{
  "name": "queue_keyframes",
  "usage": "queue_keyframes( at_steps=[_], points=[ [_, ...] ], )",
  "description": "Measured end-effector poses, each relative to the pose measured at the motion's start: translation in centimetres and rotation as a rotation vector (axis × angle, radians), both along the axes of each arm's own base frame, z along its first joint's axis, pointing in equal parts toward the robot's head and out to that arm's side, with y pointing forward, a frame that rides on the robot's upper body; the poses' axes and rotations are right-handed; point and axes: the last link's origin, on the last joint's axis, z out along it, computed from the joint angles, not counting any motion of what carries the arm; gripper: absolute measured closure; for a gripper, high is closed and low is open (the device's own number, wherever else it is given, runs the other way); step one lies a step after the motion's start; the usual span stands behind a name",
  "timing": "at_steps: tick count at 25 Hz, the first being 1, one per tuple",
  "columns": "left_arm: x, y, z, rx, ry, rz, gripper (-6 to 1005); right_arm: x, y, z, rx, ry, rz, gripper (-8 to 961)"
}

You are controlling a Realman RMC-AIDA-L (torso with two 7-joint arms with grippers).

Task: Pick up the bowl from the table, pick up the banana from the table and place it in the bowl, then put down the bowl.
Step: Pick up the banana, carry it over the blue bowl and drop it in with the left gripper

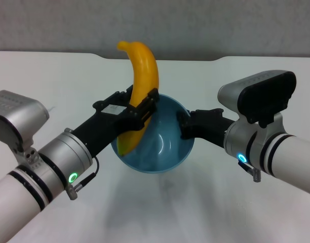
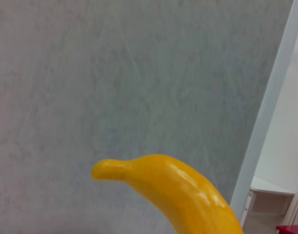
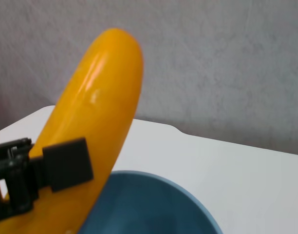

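Table [image 1: 53,81]: large, flat, plain white top with a shallow notch in its far edge. Matte, rigid, offers a steady place for setting the bowl down. Soft shadows of the arms fall on it.

Bowl [image 1: 167,147]: round, deep, light blue, glossy, plain plastic or ceramic. It is held up off the table, tilted toward the robot, its right rim gripped by the right gripper [image 1: 183,125], whose black fingers are clamped over the rim edge. Judged rigid and fairly light, but the smooth glaze looks slippery, so a rim pinch could let it swing or twist; a ceramic body would chip if dropped. The rim is the only practical hold on a bowl this deep.

Banana [image 1: 141,86]: curved, smooth, yellow-orange, waxy sheen, short stem pointing up and away. It stands nearly upright, its lower end held above the bowl's left rim, its upper half rising well above the rim. The left gripper [image 1: 143,108] is closed around its middle, one black pad [image 3: 66,163] pressed flat on the skin. Judged light and firm but soft under hard pressure; the skin would bruise or slip if squeezed unevenly. The thick middle is the sound place to hold, as here.

Placement looks nearly done; release of the banana and lowering of the bowl are not yet made.
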Motion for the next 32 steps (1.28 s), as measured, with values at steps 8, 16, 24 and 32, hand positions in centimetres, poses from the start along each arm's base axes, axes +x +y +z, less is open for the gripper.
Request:
queue_keyframes(
  at_steps=[8, 16, 24, 32],
  points=[
    [0.1, -0.3, -0.5, -0.021, -0.022, -0.042, 490, 0.0, 0.1, 0.1, 0.003, 0.0, 0.0, 904],
    [-0.1, 0.1, -0.9, -0.034, -0.005, -0.039, 440, -0.1, 0.1, 0.1, 0.003, 0.0, 0.002, 904],
    [-0.1, -0.2, -1.1, -0.034, 0.006, -0.051, 360, -0.1, 0.1, 0.1, 0.003, 0.0, 0.003, 903],
    [-0.1, -0.2, -1.1, -0.025, 0.02, -0.059, 221, -0.1, 0.1, 0.1, 0.003, 0.0, 0.003, 903]
  ],
)
